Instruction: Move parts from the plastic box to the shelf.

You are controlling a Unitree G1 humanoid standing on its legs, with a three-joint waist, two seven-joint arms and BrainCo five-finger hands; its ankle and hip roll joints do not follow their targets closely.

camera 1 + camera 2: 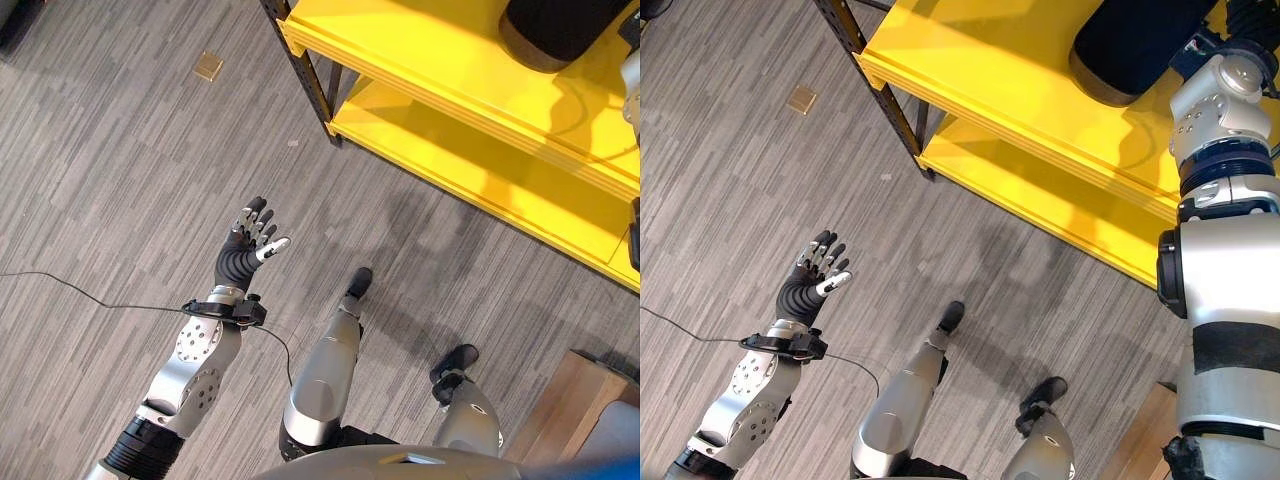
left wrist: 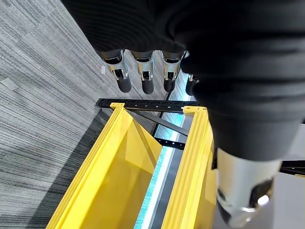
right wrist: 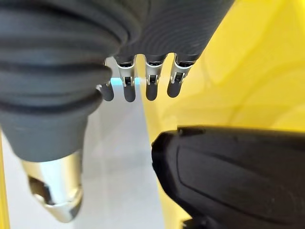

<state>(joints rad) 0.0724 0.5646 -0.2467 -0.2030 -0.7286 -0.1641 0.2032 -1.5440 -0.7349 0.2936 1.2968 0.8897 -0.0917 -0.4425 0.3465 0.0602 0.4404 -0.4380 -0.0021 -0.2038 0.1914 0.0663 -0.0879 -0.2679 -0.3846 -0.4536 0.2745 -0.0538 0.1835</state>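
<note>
While the black part (image 3: 233, 176) sits on the yellow shelf (image 1: 1020, 90), right hand (image 3: 138, 88) hangs beside it w/ fingers relaxed, holding nothing; left hand (image 1: 250, 245) loose over floor. Best lift straight off, no nudging.

The dark part (image 1: 1140, 45) on the yellow shelf (image 1: 980, 70) is cut off by the top edge. The wooden box (image 1: 575, 405) is cropped at the corner.
</note>
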